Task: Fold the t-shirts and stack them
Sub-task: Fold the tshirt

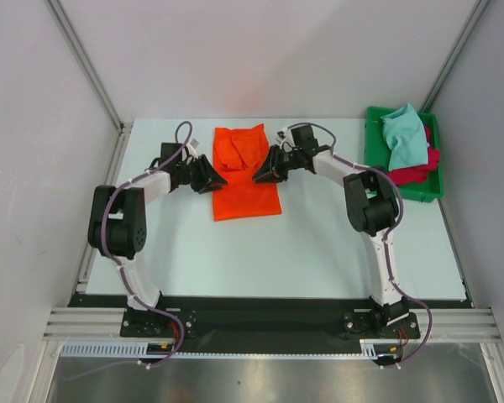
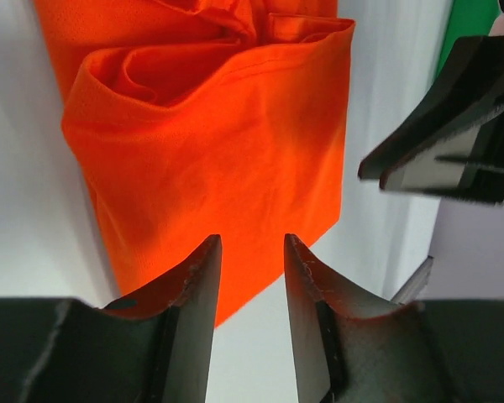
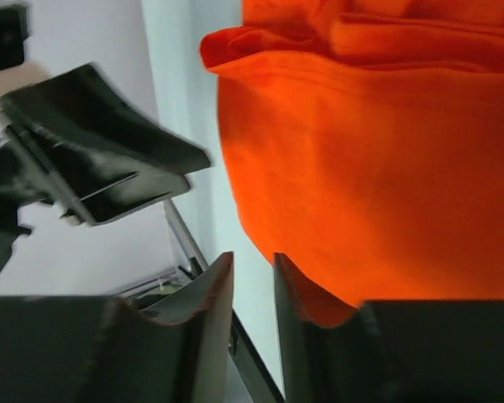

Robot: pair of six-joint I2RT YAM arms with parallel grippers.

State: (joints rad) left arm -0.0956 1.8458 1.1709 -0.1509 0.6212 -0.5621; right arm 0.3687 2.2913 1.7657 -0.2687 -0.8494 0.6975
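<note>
On the tabletop (image 1: 319,252), the orange t-shirt (image 1: 245,191) is flanked by left claw (image 2: 252,252) and right claw (image 3: 254,267), both narrowly spread, empty; one layer alone could be pinched, spoiling the fold.

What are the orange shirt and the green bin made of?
The bright orange t-shirt looks like soft matte knit cloth: it creases and bunches. The green tray seems rigid moulded plastic, judging by its straight walls and even rim.
</note>
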